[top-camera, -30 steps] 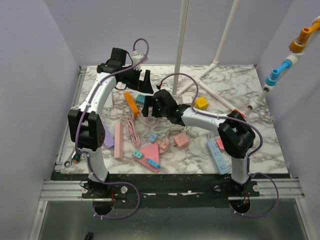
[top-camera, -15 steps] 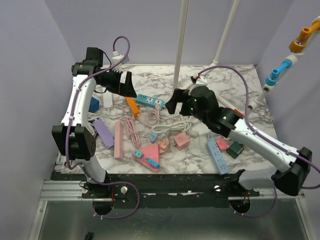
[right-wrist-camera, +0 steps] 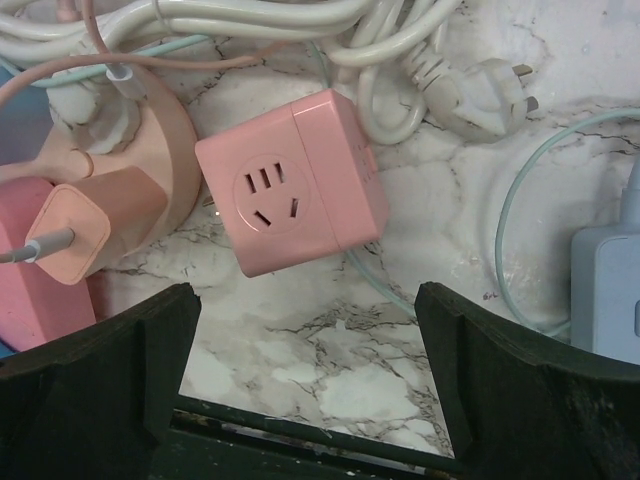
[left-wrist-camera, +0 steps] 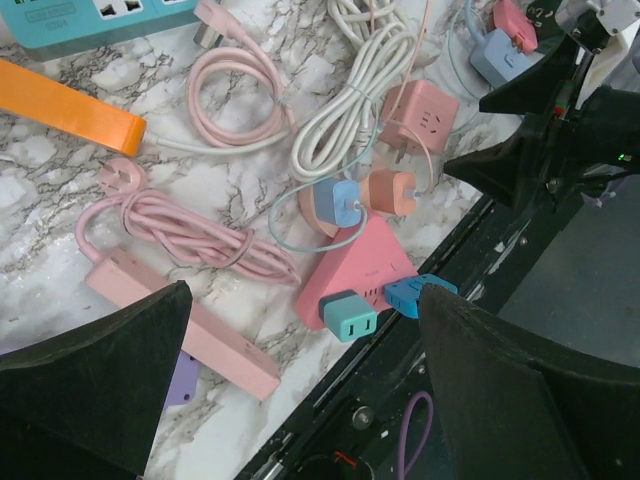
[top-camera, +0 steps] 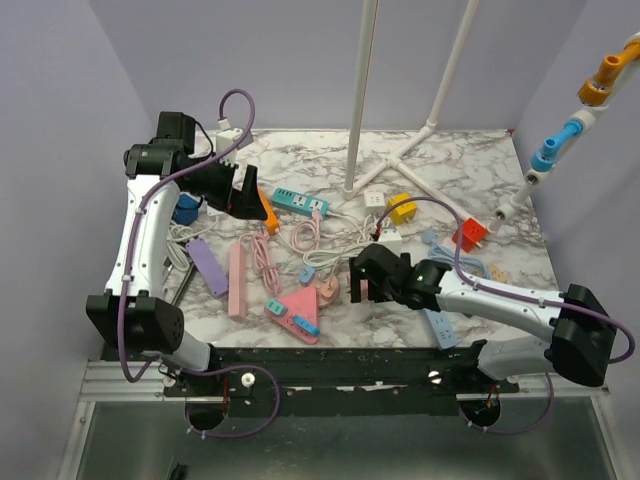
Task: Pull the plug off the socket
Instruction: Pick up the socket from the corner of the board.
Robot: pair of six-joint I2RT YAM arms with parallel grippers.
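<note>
A smooth pink plastic triangle socket (left-wrist-camera: 368,262) lies on the veined marble counter (left-wrist-camera: 250,190), close to its near edge. A boxy teal plug (left-wrist-camera: 346,313) and a blue plug (left-wrist-camera: 408,297) sit in the side facing that edge. Just right of the socket, a rounded pink cube (right-wrist-camera: 295,180) faces the right gripper (top-camera: 362,282), whose arm is stretched low, jaws spread, holding nothing. The left gripper (top-camera: 238,187) hangs raised well behind the socket, also released. Looped cables (left-wrist-camera: 350,105) crowd behind the socket; bare marble shows right of it, before the cube.

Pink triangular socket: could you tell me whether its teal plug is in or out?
In: the teal plug sits seated in the edge of the pink triangular socket.
</note>
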